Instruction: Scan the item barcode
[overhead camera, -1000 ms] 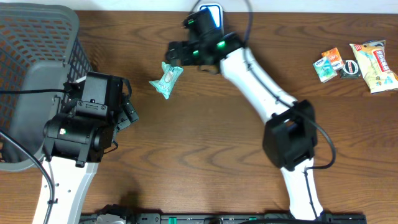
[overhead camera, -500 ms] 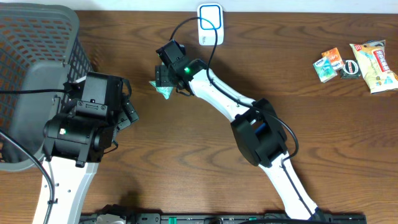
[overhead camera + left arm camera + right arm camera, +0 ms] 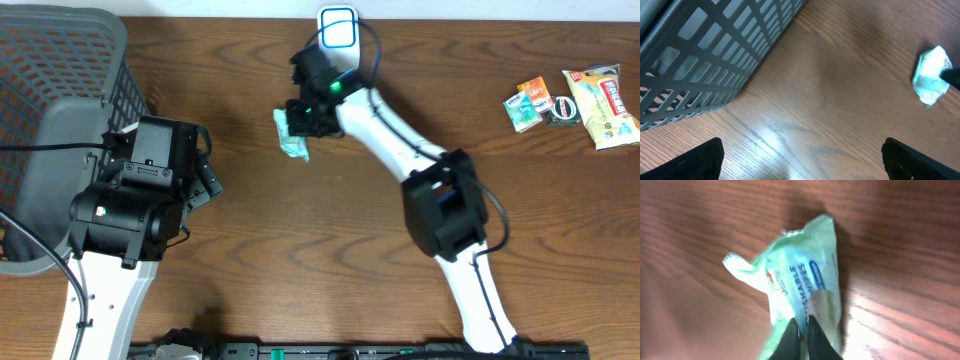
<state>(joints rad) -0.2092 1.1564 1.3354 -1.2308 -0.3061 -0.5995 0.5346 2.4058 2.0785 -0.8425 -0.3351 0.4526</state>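
Note:
The item is a pale green wipes packet (image 3: pixel 290 134), crumpled, just left of the table's middle at the back. My right gripper (image 3: pixel 303 122) is shut on it; in the right wrist view the two dark fingertips (image 3: pixel 802 330) pinch a fold of the packet (image 3: pixel 800 275) over the wood. A white scanner with a blue outline (image 3: pixel 338 28) stands at the back edge, a short way behind the packet. My left gripper (image 3: pixel 802 160) is open and holds nothing, low over the wood beside the basket; the packet (image 3: pixel 931 77) shows far to its right.
A grey mesh basket (image 3: pixel 55 110) fills the back left corner, its wall (image 3: pixel 715 55) close to my left gripper. Several snack packets (image 3: pixel 575 100) lie at the back right.
My right gripper reached left to the packet, shut on it, and has moved it right toward the scanner. The left arm has not moved.

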